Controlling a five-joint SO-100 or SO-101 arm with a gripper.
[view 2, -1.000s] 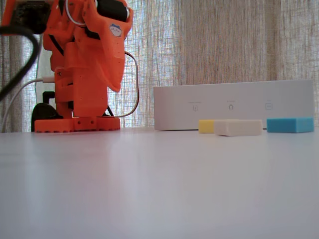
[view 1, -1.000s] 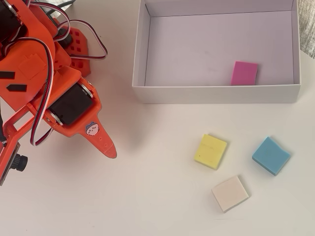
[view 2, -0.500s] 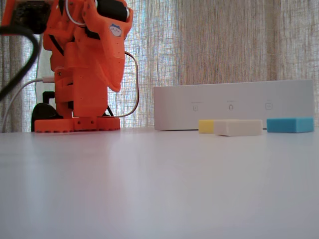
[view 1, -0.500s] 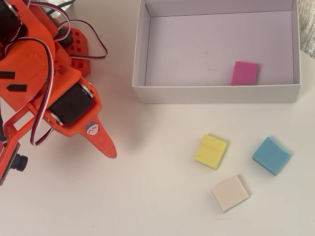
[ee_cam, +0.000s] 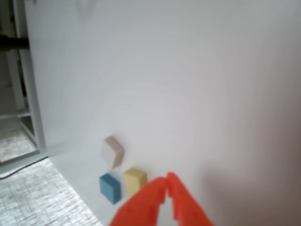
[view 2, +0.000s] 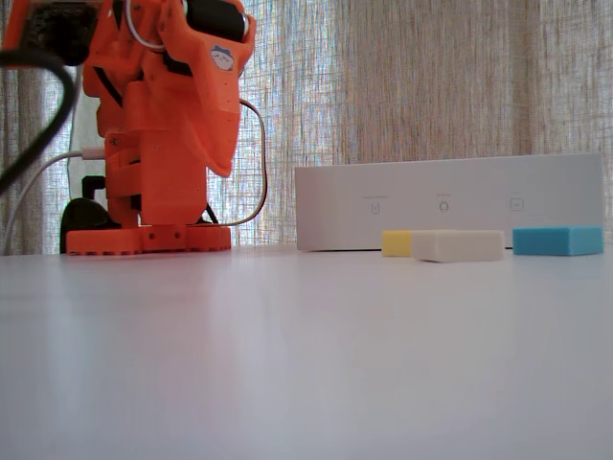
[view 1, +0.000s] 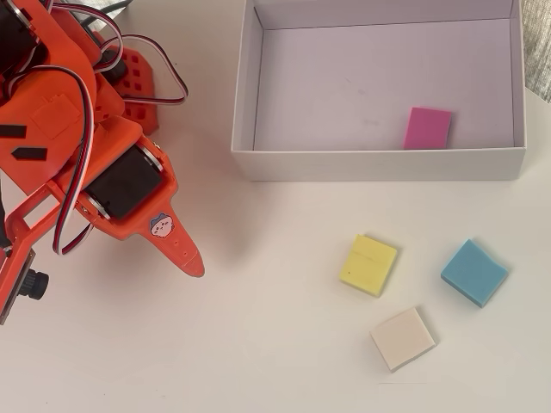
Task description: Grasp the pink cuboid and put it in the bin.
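Observation:
The pink cuboid [view 1: 428, 128] lies flat on the floor of the bin [view 1: 379, 163], near the bin's front wall at its right end in the overhead view. The bin's wall [view 2: 450, 201] hides the cuboid in the fixed view. Neither cuboid nor bin shows in the wrist view. My orange gripper [view 1: 194, 262] is far left of the bin, above the table, with its fingers together and nothing between them. It also shows in the wrist view [ee_cam: 165, 182] and in the fixed view [view 2: 225, 168].
A yellow block [view 1: 368, 265], a blue block [view 1: 473, 273] and a cream block [view 1: 403, 338] lie on the white table in front of the bin. They also show in the wrist view: yellow [ee_cam: 135, 180], blue [ee_cam: 110, 188], cream [ee_cam: 113, 151]. The arm's base [view 2: 148, 240] stands at the left.

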